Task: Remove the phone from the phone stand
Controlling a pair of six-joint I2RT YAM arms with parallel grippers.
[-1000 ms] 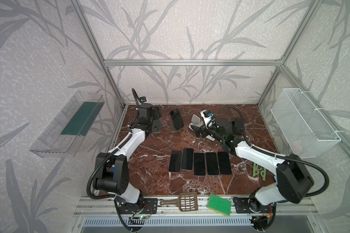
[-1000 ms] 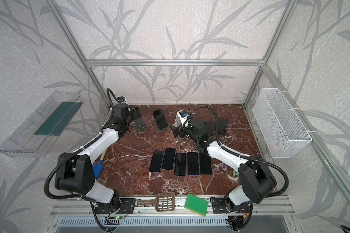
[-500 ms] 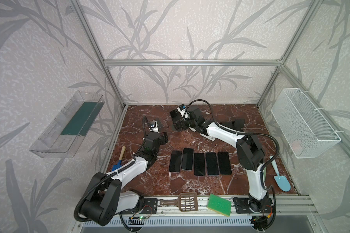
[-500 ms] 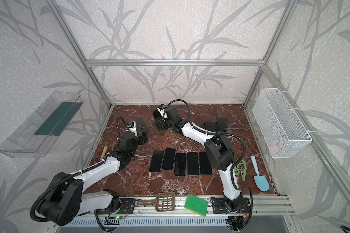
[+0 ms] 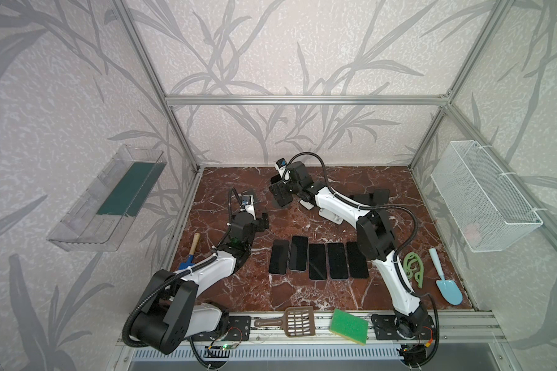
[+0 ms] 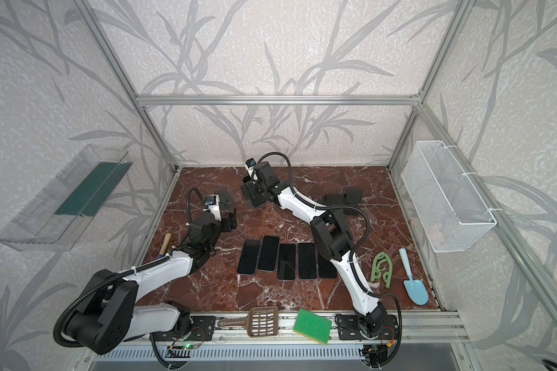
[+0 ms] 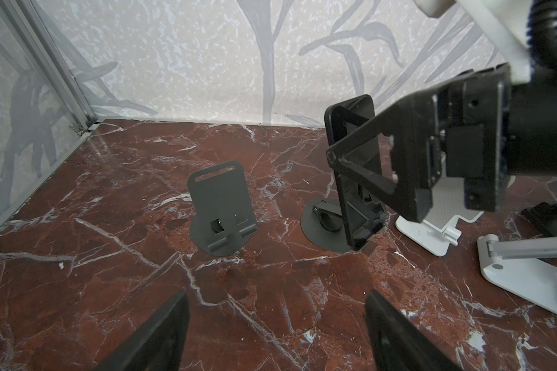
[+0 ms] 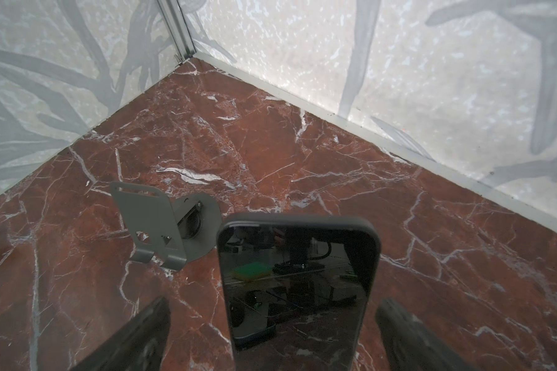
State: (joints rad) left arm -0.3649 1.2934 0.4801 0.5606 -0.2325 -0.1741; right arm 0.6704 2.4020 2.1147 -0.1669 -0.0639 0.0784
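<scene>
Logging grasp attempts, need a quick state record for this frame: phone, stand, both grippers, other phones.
phone: upright on its stand, not lifted
phone stand: dark, round base, toward the back wall
right gripper: open, fingers either side of phone
left gripper: open, empty, facing the stands
empty stand: dark, beside the occupied one
spare phones: five flat in a row, mid-table
</scene>
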